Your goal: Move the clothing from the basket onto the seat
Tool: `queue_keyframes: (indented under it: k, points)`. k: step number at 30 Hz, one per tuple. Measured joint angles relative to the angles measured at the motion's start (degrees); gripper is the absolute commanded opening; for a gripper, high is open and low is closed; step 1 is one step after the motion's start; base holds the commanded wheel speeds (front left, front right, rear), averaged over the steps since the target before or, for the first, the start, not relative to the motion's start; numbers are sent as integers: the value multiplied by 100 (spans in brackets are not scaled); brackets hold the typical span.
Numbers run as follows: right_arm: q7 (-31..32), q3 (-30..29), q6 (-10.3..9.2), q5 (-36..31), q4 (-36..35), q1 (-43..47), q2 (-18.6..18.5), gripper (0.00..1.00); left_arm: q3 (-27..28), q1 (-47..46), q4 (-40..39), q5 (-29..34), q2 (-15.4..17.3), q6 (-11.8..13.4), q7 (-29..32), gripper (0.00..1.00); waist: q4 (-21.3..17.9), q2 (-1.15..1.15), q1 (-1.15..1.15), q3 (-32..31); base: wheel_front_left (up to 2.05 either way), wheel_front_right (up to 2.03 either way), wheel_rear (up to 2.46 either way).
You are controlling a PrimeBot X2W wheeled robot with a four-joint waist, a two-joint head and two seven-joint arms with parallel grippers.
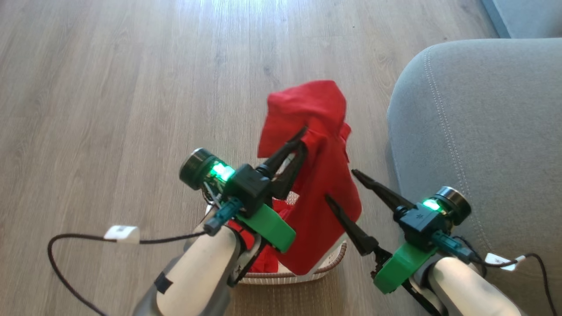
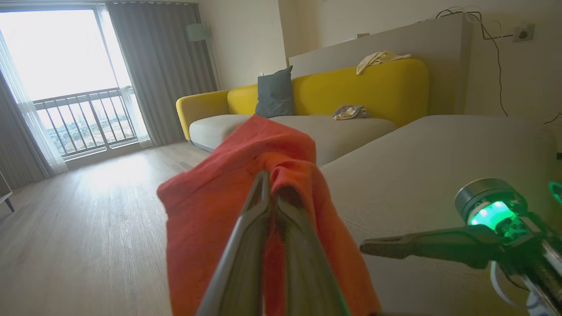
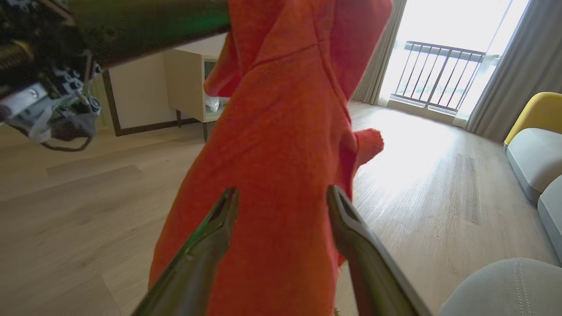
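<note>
Head view shows the left gripper (image 1: 304, 138) pinched tight on red clothing (image 1: 320, 184), which hangs above the basket (image 1: 290, 277). The right gripper (image 1: 340, 184) stands wide open by the cloth, beside the grey seat (image 1: 483, 131).

Setting: home living room. Landmark: sofa (image 2: 373, 87), with a yellow back and pale cushions.
- A dark throw pillow (image 2: 274, 94) leaned against its back.
- A loose cloth (image 2: 382, 58) lay along its top.
- A grey seat (image 2: 439, 166) adjoined its near end.
- A glazed balcony door (image 2: 74, 87) with a railing stood beyond its far end, flanked by grey curtains (image 2: 153, 70).
- A wood-plank floor (image 2: 88, 228) ran before it.
- A wall socket (image 2: 520, 31) with cables sat behind it.
</note>
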Motion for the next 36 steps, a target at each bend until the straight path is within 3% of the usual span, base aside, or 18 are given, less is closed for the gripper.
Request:
queue_keyframes:
  k: [13, 21, 22, 23, 29, 36]
  points:
    - [0, 687, 0, 109, 447, -554, -190, 100, -542, -86, 1, 110, 9, -176, 0, 0, 122, 0, 0, 118, 0, 0, 0]
    - [0, 744, 0, 108, 717, -670, 144, 100, -875, -113, -11, 102, 16, -177, 0, 0, 194, 0, 0, 94, 0, 0, 0]
    - [0, 768, 0, 113, 730, -694, 189, 91, -921, -114, -10, 99, 20, -177, 0, 0, 209, -1, 0, 88, 0, 0, 0]
    - [0, 769, 0, 156, 761, -709, 245, 0, -960, -114, -10, 69, 20, -176, 0, 0, 223, -1, 0, 80, 0, 0, 0]
    - [1, 595, 0, 244, 805, -707, 419, 0, -1024, -115, -11, -16, 25, -158, 0, 0, 326, 0, 0, 27, 0, 0, 0]
    - [1, -152, 0, 234, 715, -578, 646, 0, -954, -114, -14, -48, 24, -81, 0, 0, 405, 0, 0, 1, 0, 0, 0]
